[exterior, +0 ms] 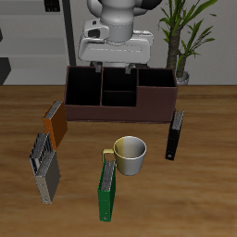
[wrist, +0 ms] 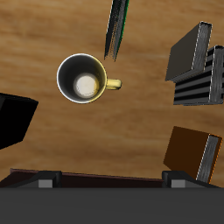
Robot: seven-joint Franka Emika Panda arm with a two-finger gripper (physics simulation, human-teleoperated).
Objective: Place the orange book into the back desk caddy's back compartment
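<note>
The orange book (exterior: 56,123) stands on the table beside the end of the back desk caddy (exterior: 155,104), tilted; in the wrist view it (wrist: 191,150) looks brownish. The caddy is dark reddish-brown with black-lined bins. Its back compartment (exterior: 118,80) is the farther small middle cell and looks empty. My gripper (exterior: 113,67) hangs above the caddy's middle, open and empty. In the wrist view the gripper (wrist: 109,182) shows its two fingertips (wrist: 44,182) wide apart. The book is well off to the side of the gripper and nearer the table's front.
A yellow mug (exterior: 130,155) stands in front of the caddy, seen also in the wrist view (wrist: 83,79). A green book (exterior: 108,190) stands near the front edge. A black book (exterior: 175,135) stands beside the mug. A grey book stands in front of the orange book.
</note>
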